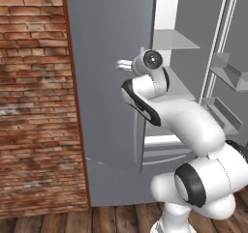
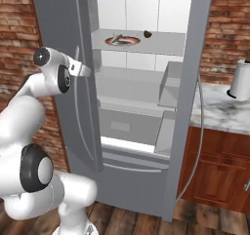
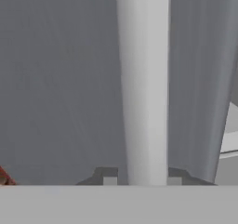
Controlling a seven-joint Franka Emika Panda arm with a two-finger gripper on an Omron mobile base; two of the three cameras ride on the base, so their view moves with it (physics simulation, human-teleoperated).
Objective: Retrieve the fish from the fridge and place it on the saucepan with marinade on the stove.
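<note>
- The tool [image 3: 142,179] is clenched round the long upright handle [image 3: 142,79] of the left fridge door [image 1: 111,82], one dark fingertip on each side of the bar, as seen in the hand view.
- The fridge [image 2: 146,102] stands with both doors swung out, so the white inside and the glass shelves are exposed in the right base view.
- The fish [image 2: 118,38] is seen on the upper shelf [image 2: 161,43], lying in a reddish-brown round dish [image 2: 124,41]; a small dark lump [image 2: 147,33] sits just beside that dish.
- The step in hand is judged to be the last of the door pull, with the reach for the fish not yet begun.
- The door should be left wide enough for the elbow to pass before the handle is let go.
- The release is best made by parting the fingers fully and backing straight off the bar, so that the door is not dragged shut.
- The fish is slim and lies low in the dish, so a level approach from the front, under the shelf above, is advised.
- A paper towel roll stands on the marble surface [image 2: 219,112] to the right, well apart from the work.
</note>
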